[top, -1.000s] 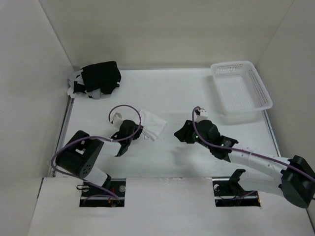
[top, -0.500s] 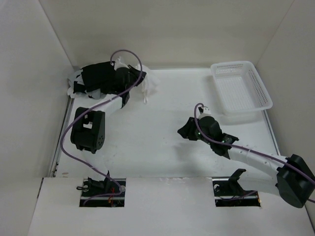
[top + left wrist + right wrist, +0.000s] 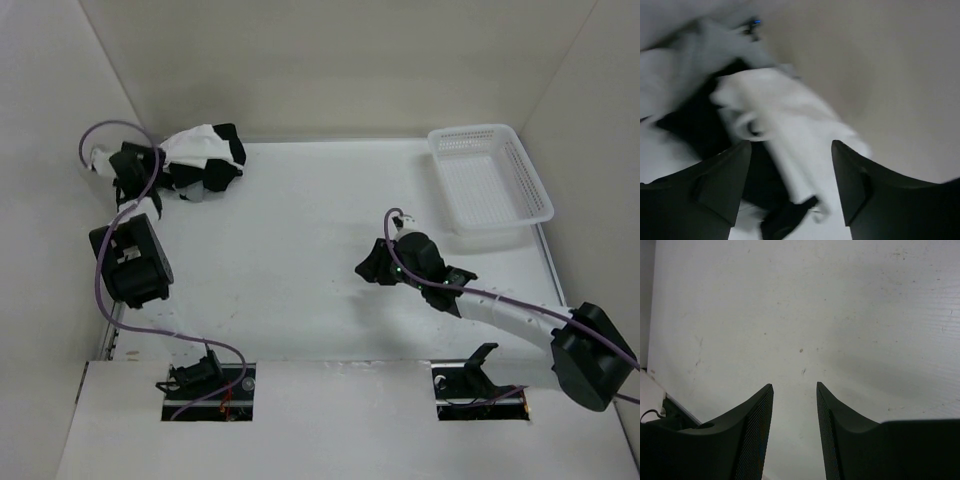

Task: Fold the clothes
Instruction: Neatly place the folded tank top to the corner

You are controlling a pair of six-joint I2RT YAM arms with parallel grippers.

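From overhead, the left end effector [image 3: 140,168] is seen at the far left corner of the table [image 3: 300,200]. The white top [image 3: 193,143] is draped just ahead of it, over the black bundle [image 3: 215,168] and touching it. How the jaws stand cannot be made out from there. That is given by the left wrist view, blurred as it is: the left end effector [image 3: 790,145] is released, its two dark fingers [image 3: 715,185] spread wide. The white top [image 3: 790,125] is seen lying crumpled beyond their tips, gripped by neither, with the black bundle [image 3: 690,125] under it and to its left. The right end effector [image 3: 368,268] is shown from above near the middle of the table, well apart from the top and pointing left. Only in its own wrist view is the right end effector [image 3: 794,386] seen to be released too, its fingers [image 3: 755,440] parted over bare, faintly speckled table [image 3: 840,315]. The white mesh basket [image 3: 490,180] is shown only overhead, beyond that end effector and off to its right. Its mesh floor is visible all across.
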